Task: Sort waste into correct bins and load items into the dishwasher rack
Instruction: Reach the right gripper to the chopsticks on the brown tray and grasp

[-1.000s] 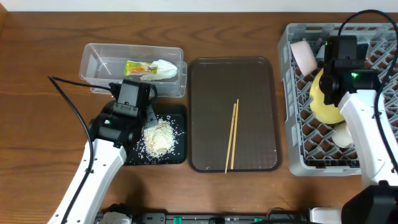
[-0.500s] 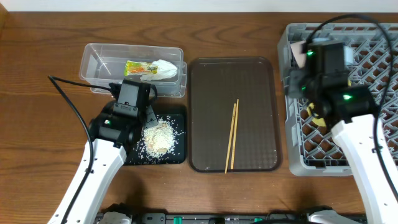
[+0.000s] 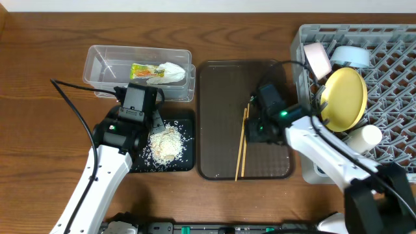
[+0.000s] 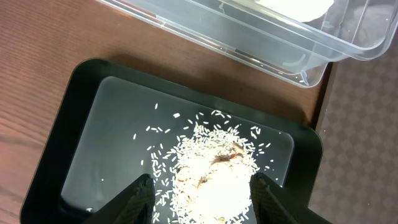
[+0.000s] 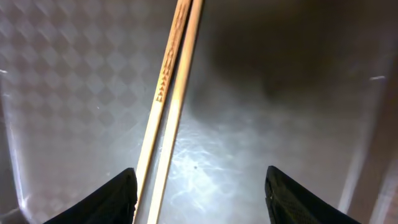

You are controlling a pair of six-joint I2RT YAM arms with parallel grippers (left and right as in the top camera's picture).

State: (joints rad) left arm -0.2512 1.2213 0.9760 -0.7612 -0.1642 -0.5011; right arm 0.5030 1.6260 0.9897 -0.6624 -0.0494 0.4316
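Observation:
The wooden chopsticks [image 3: 241,144] lie on the brown serving tray [image 3: 214,97]; they also show in the right wrist view [image 5: 169,106]. My right gripper [image 5: 202,199] is open just above the tray, its left finger beside the chopsticks. The rice scraps [image 3: 166,143] lie heaped in the black tray [image 3: 188,162], also in the left wrist view [image 4: 217,180]. My left gripper [image 4: 202,202] is open and well above the heap. The snack wrapper with white paper [image 3: 156,73] lies in the clear tub [image 3: 104,65]. The yellow plate [image 3: 344,97], white bowl with pinkish inside [image 3: 316,58], light blue bowl [image 3: 351,55] and white cup [image 3: 362,138] stand in the grey rack [image 3: 396,45].
The brown serving tray sits between the black tray and the rack. The clear tub [image 4: 261,43] borders the black tray [image 4: 81,124] on its far side. Bare wooden table [image 3: 39,78] lies to the left.
My right arm has swung from over the rack leftward and down onto the brown tray by the chopsticks, uncovering the plate and bowls in the rack. The left arm has not moved.

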